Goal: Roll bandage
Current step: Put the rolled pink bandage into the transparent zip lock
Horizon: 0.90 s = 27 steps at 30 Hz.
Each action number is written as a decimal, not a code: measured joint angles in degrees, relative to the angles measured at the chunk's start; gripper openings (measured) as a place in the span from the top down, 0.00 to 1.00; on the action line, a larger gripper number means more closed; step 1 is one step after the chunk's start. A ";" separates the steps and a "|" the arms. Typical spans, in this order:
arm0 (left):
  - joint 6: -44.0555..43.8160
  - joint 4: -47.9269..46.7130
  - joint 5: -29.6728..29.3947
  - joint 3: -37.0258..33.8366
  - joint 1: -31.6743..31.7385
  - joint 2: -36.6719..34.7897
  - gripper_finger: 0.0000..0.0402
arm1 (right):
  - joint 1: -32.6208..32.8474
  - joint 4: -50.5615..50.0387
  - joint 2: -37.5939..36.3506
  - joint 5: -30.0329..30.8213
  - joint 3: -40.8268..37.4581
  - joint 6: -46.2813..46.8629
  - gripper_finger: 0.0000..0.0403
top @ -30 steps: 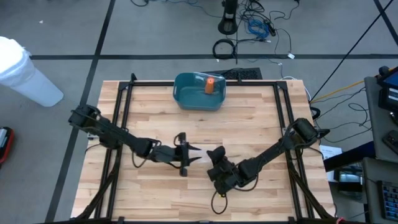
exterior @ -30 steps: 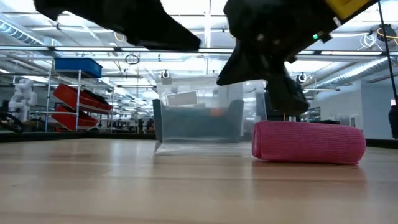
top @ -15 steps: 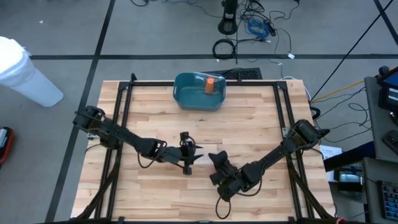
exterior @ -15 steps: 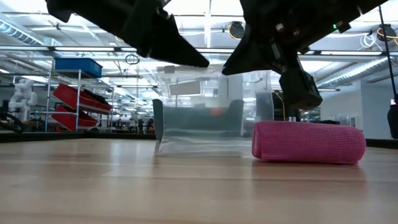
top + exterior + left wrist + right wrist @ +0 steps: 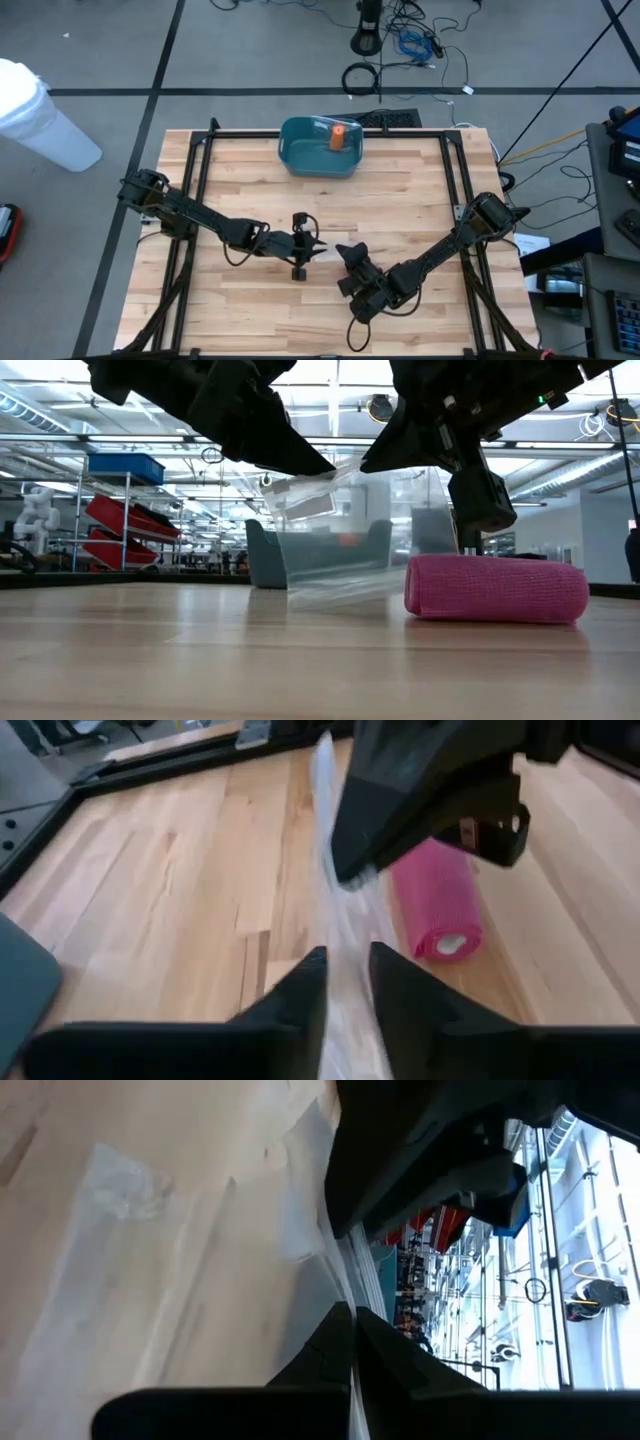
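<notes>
A pink, woven-textured cylindrical bandage roll (image 5: 495,589) lies on the pale wood-plank desk (image 5: 400,200), just beside a clear, crinkly plastic bag (image 5: 335,535). Above the roll, the left tool (image 5: 345,982) is closing on the bag's film while the right tool pinches it, apparently lifting it. Beyond the roll, a teal plastic bin (image 5: 318,146) holds a small orange object (image 5: 338,137).
</notes>
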 joint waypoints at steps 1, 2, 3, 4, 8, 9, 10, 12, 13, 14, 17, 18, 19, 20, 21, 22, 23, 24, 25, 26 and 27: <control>-0.01 -0.50 0.09 0.00 0.00 0.00 0.83 | 0.00 0.00 0.00 0.01 0.00 0.00 1.00; 0.01 -0.98 0.09 0.00 0.00 0.00 0.87 | 0.00 0.00 0.01 0.01 0.00 0.00 1.00; -0.01 -1.16 0.09 -0.02 0.00 0.00 0.92 | 0.00 -0.02 0.02 0.01 0.00 0.00 1.00; -0.01 -1.21 0.09 -0.02 0.00 0.00 0.96 | 0.00 0.02 0.02 0.04 0.00 -0.10 1.00; -0.03 -1.98 -0.89 -0.02 0.00 0.00 0.98 | 0.00 0.13 0.02 -0.01 0.00 -0.96 1.00; -0.03 -2.19 -1.76 -0.02 -0.02 0.00 0.98 | 0.00 0.19 0.04 -0.01 0.00 -0.96 1.00; -0.05 -2.34 -3.15 -0.02 -0.12 0.00 0.99 | 0.00 0.22 0.04 -0.01 0.00 -0.98 1.00; -0.63 -2.34 -7.03 -0.02 -0.52 0.00 0.99 | -0.02 0.22 0.04 -0.07 0.00 -0.98 1.00; -1.05 -2.33 -9.20 -0.02 -0.70 -0.02 0.99 | -0.02 0.23 0.04 -0.38 0.00 -0.98 1.00; -1.24 -2.34 -10.92 -0.02 -0.95 0.00 0.99 | -0.02 0.22 0.04 -0.77 0.02 -0.98 1.00; -1.34 -2.13 -15.43 -0.02 -1.61 0.00 0.99 | -0.04 0.22 0.03 -3.54 0.02 0.17 1.00; -1.34 -1.92 -17.04 -0.02 -1.93 -0.01 0.99 | -0.07 0.22 0.04 -5.08 0.04 1.16 1.00; -1.34 -1.88 -18.86 0.04 -2.30 0.00 1.00 | -0.19 0.18 0.03 -6.56 0.04 2.34 1.00; -1.24 -1.89 -20.86 0.29 -2.80 -0.02 1.00 | -0.48 0.10 0.04 -7.95 0.04 3.71 1.00; -0.83 -1.86 -22.96 0.64 -3.37 0.00 1.00 | -0.85 -0.14 0.02 -9.29 0.07 5.30 1.00; -0.02 -1.88 -25.23 1.07 -4.06 0.00 1.00 | -1.33 -0.59 0.02 -10.51 0.09 7.22 1.00; 0.60 -1.87 -27.49 1.61 -4.84 0.00 1.00 | -1.82 -1.19 0.04 -11.04 0.09 9.53 1.00; 1.49 -1.79 -29.67 2.11 -5.60 0.00 1.00 | -2.43 -2.05 0.04 -11.16 0.09 11.98 1.00; 2.38 -1.68 -31.55 2.58 -6.35 -0.01 1.00 | -3.10 -3.31 0.02 -11.20 0.09 14.58 1.00; 3.35 -1.69 -33.08 3.00 -7.10 -0.02 1.00 | -3.77 -4.66 0.02 -11.18 0.11 17.62 1.00; 3.86 -1.71 -34.37 3.30 -7.77 0.00 1.00 | -4.43 -6.30 0.02 -11.40 0.13 20.87 1.00</control>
